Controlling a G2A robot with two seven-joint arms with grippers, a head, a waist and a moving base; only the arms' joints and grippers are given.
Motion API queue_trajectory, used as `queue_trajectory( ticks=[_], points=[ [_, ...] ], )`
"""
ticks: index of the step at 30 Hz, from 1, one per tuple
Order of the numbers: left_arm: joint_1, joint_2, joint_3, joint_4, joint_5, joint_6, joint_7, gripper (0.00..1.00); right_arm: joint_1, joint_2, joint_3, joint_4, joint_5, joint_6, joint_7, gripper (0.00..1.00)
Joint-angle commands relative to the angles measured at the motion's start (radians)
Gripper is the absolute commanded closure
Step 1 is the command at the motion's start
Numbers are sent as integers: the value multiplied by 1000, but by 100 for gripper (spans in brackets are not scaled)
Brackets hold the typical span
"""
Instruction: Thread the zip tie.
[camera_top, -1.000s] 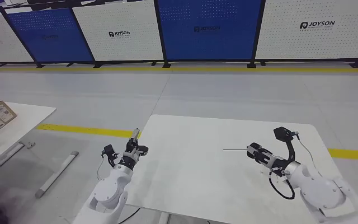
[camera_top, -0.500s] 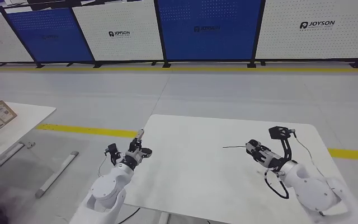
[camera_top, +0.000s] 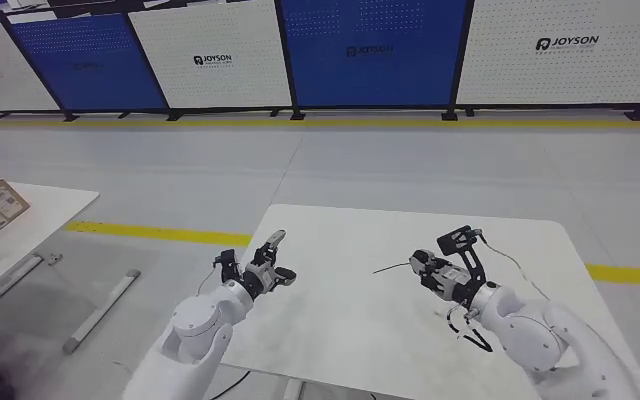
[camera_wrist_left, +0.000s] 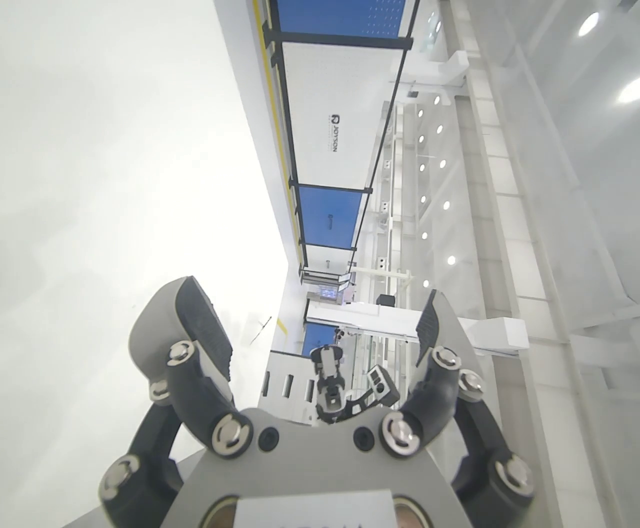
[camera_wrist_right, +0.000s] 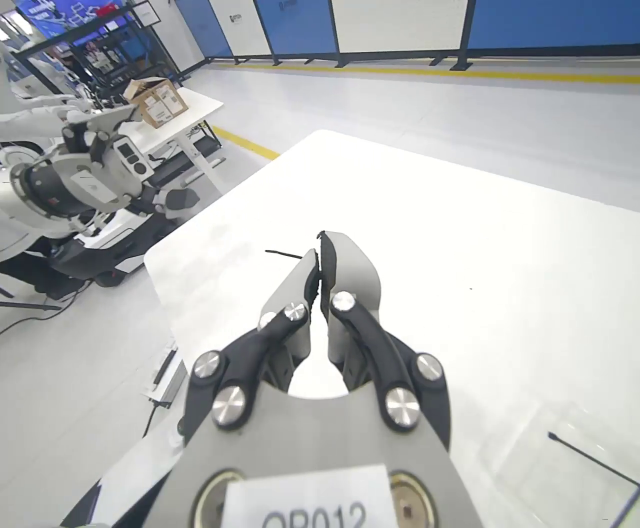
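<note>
**Zip tie in right gripper**

The thin black zip tie (camera_top: 390, 268) juts out over the white counter (camera_top: 340, 310), one end pinched in the closed right gripper (camera_top: 418, 262). Well apart, at the counter's edge, the left gripper (camera_top: 281, 256) is spread wide, empty.

A white table (camera_top: 340, 310) stands on a grey floor (camera_top: 400, 170). Blue and white panels (camera_top: 375, 50) stand behind a yellow line (camera_top: 330, 123). A box (camera_wrist_right: 156, 101) sits on a side table (camera_wrist_right: 200, 104).
</note>
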Motion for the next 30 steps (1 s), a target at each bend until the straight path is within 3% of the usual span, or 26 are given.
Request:
queue_trajectory(
  ticks=[1, 7, 14, 19, 24, 30],
  points=[
    [6, 0, -1, -2, 3, 0, -1, 0, 0, 0, 0, -1, -1, 2, 1, 100],
    [6, -1, 4, 3, -6, 0, -7, 0, -4, 0, 0, -3, -11, -7, -5, 100],
    [-7, 12, 78, -14, 74, 0, -17, 0, 15, -8, -22, -34, -180, -131, -31, 100],
    [-54, 34, 179, 24, 74, 0, -5, 0, 35, -21, -59, -55, -291, -171, -28, 100],
    [-134, 62, 288, 105, -73, 0, -10, 0, 46, -32, -84, -48, -328, -193, -24, 100],
    [-134, 62, 288, 105, -73, 0, -10, 0, 46, -32, -84, -48, -328, -193, -24, 100]
  ],
)
